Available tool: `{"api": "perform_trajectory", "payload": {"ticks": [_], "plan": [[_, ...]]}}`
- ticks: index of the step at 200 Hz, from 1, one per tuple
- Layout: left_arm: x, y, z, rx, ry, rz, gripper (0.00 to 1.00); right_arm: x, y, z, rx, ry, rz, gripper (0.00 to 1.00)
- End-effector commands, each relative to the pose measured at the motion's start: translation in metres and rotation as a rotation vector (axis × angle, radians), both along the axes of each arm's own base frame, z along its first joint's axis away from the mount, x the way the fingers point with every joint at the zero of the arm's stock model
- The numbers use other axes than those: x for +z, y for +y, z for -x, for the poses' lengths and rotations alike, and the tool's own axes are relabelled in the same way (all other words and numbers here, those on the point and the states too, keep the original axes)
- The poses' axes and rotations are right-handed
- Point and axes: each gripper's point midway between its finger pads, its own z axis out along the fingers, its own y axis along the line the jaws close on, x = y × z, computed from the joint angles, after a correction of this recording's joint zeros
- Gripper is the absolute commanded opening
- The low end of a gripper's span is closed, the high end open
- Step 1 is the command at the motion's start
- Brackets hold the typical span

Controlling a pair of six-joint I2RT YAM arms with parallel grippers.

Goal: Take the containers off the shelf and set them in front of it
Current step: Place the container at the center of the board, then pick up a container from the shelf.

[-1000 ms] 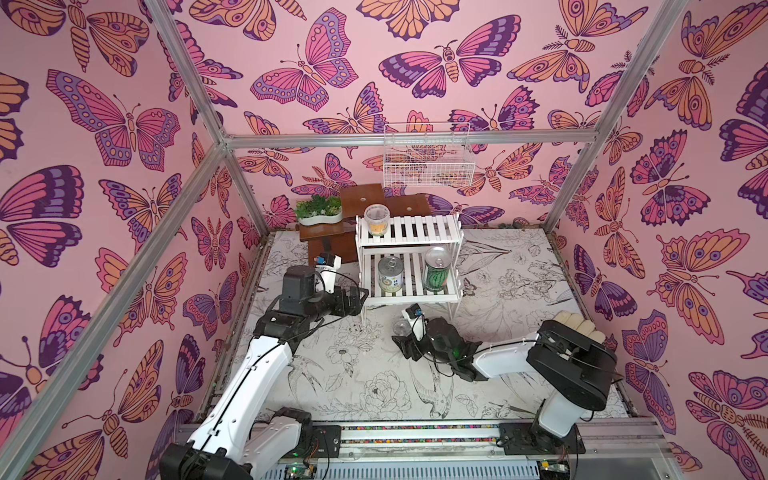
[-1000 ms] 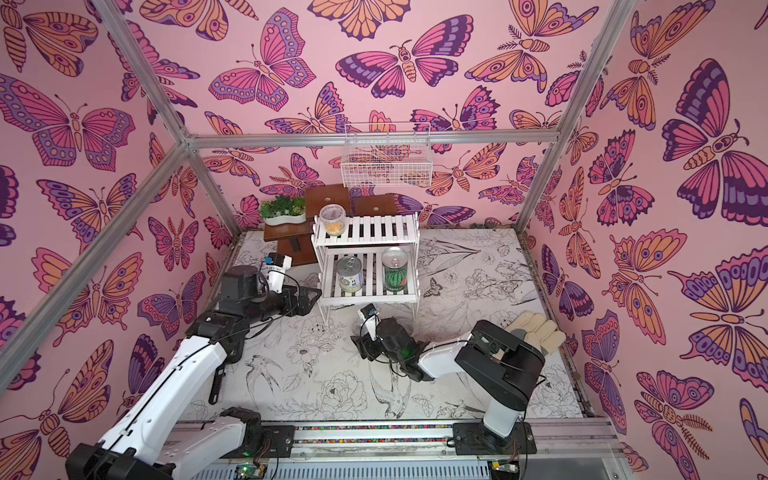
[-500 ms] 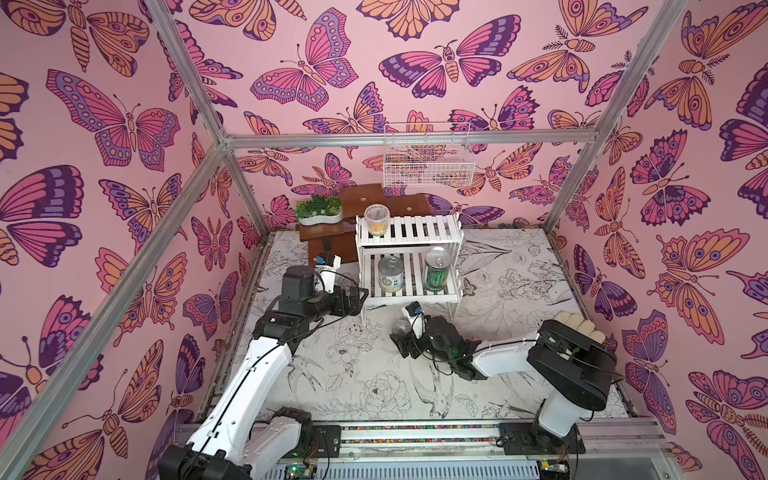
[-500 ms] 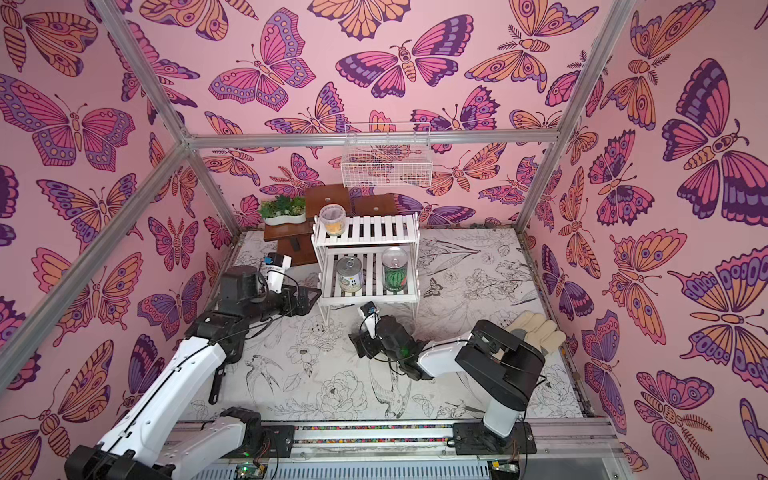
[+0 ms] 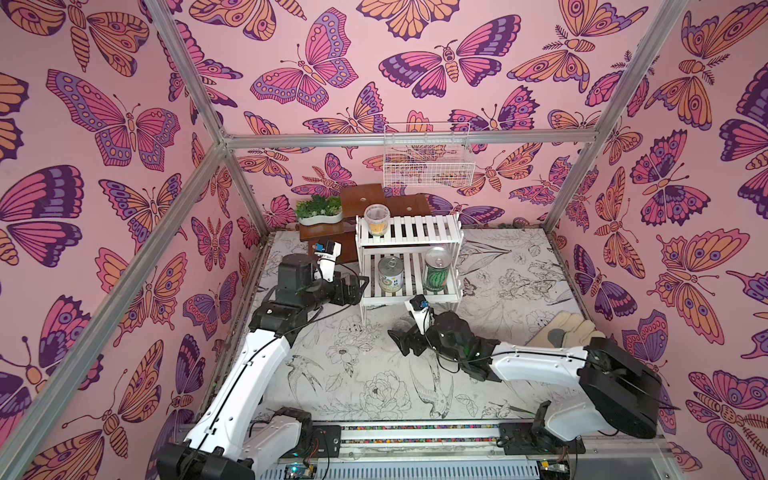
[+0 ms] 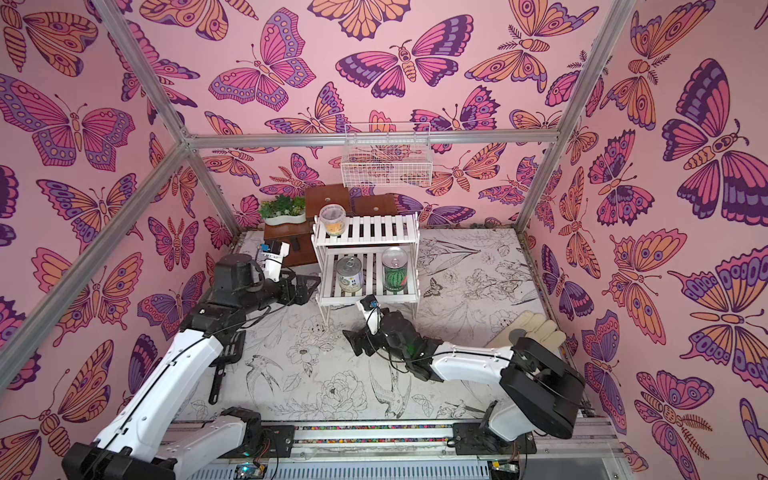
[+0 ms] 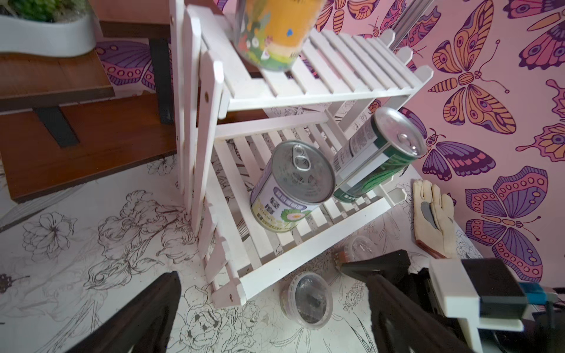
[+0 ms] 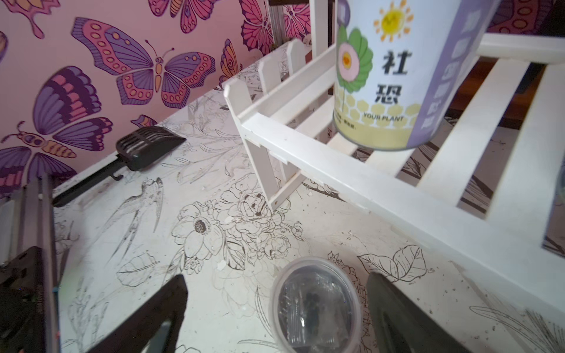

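**Purple-Filled Cup Set on Bench**

The purple-filled cup (image 8: 315, 302) is stood on the bench (image 8: 146, 238) before the shelf (image 5: 409, 232), below the spread fingers of the open right pincer (image 8: 275, 276). The left pincer (image 5: 358, 286) is held open beside the shelf.

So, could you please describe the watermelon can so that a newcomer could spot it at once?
Find the white two-tier slatted shelf near the back wall. Two metal cans stand on its lower tier. The watermelon can is the one with the green-striped print, beside the pale-labelled can.
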Motion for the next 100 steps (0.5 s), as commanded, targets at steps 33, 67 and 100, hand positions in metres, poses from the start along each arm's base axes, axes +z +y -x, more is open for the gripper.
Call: {"api": "perform_trajectory", "payload": {"ticks": [33, 67, 100], "plan": [[0.041, -0.017, -0.019, -0.111, -0.119, -0.037, 0.99, 0.040, -0.027, 0.025, 0.022, 0.044, 0.023, 0.96], [0.054, -0.025, -0.034, -0.154, -0.146, -0.059, 0.99, 0.063, -0.050, 0.035, 0.004, 0.057, 0.040, 0.97], [0.053, -0.034, -0.056, -0.193, -0.139, -0.072, 0.99, 0.090, -0.079, 0.034, -0.039, 0.076, 0.030, 1.00]]}}
